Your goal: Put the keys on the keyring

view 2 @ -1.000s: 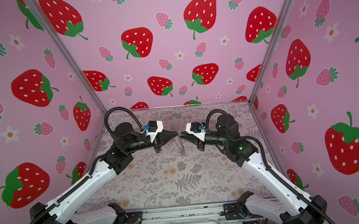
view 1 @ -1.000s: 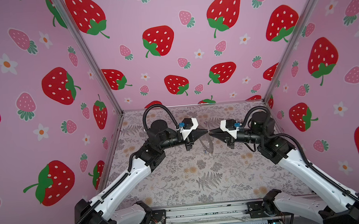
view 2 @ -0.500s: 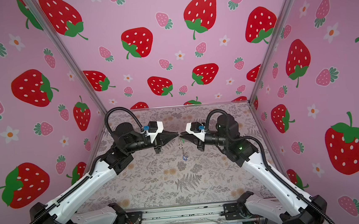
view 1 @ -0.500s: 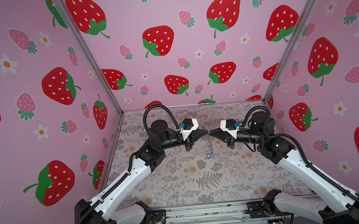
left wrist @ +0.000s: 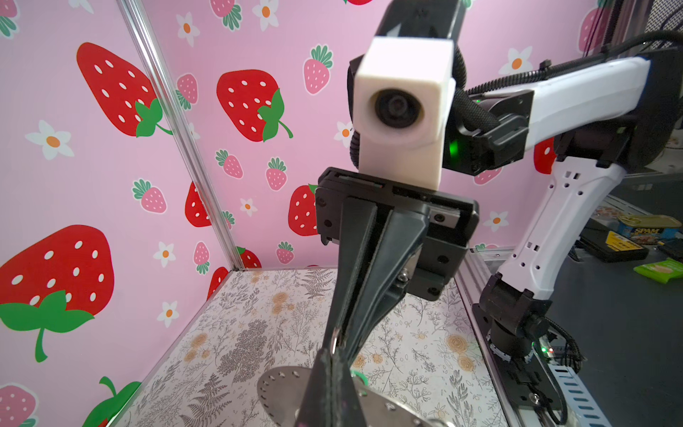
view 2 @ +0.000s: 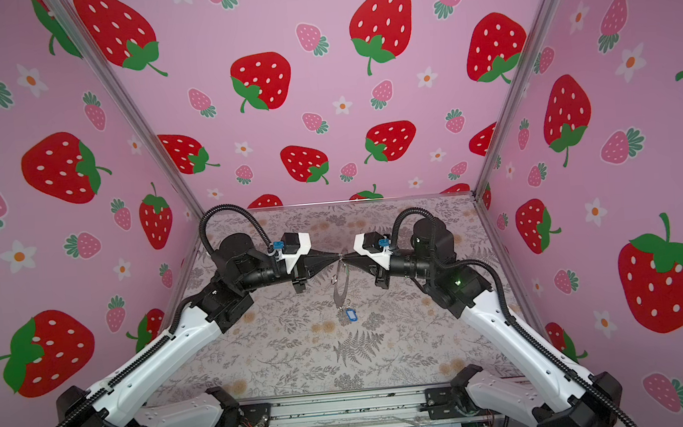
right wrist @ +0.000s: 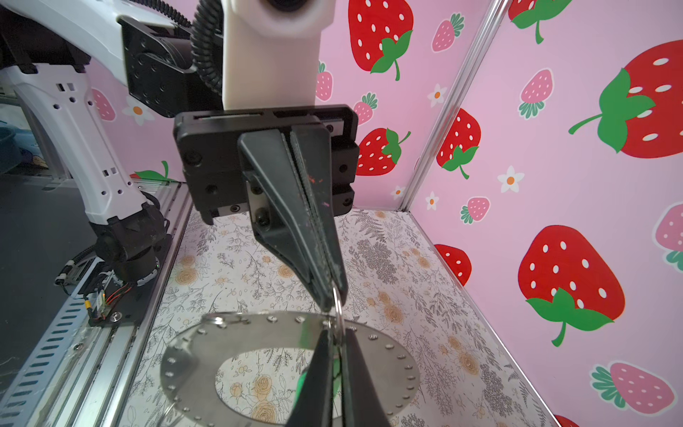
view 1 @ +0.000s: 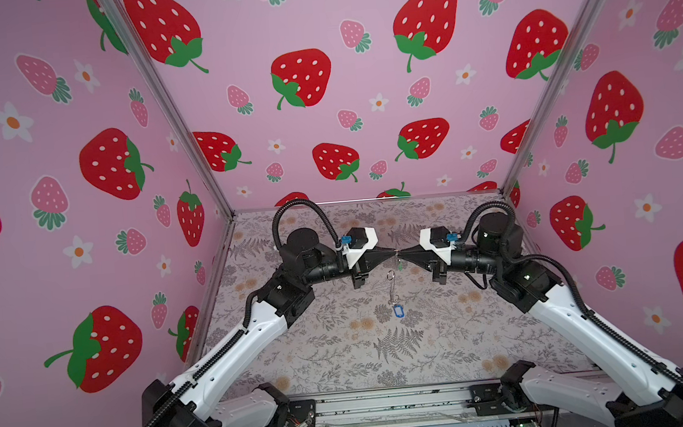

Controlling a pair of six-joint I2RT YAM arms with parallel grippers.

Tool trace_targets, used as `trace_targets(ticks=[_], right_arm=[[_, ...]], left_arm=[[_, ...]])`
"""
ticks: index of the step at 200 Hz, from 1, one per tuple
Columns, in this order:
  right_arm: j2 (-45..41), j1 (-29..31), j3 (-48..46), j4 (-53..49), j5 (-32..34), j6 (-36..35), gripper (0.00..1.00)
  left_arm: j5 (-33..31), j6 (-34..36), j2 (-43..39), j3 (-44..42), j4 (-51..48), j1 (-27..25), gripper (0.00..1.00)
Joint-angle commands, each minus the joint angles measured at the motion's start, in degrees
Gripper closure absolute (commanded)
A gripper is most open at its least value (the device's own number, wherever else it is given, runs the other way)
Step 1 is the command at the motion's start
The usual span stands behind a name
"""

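Both top views: blue key (view 1: 397,311) now dangles beneath keyring (right wrist: 184,355); right gripper (view 1: 401,254) has pinched its rim, meeting clamped left gripper (view 1: 393,254). I judge that key threaded.

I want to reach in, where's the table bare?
Bare: table front between the forearms and rail, plus the back strip by the wall. Crowded: centre, where left gripper and right gripper meet above the keyring and blue key.
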Motion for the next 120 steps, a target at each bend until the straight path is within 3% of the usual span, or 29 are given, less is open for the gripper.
trace_targets(ticks=[1, 27, 43, 63, 120], right_arm=[[-0.1, -0.4, 1.1, 0.6, -1.4, -0.4, 0.94], [0.4, -0.5, 1.2, 0.2, -1.4, -0.2, 0.97], [0.6, -0.4, 1.5, -1.0, -0.5, -0.2, 0.97], [1.7, -0.4, 3.1, -4.9, 0.9, -0.7, 0.97], [8.3, -0.3, 11.2, -18.7, 3.1, -1.8, 0.97]], left_arm=[[1.1, 1.0, -0.5, 0.9, -0.4, 0.2, 1.00], [-0.1, 2.5, -0.3, 2.3, -3.9, 0.2, 1.00], [-2.4, 4.4, -0.6, 2.7, -6.6, 0.2, 0.77], [-5.4, 8.3, -1.3, 4.3, -11.6, 0.0, 0.68], [-16.8, 21.2, -0.4, 12.1, -28.4, -2.3, 0.67]])
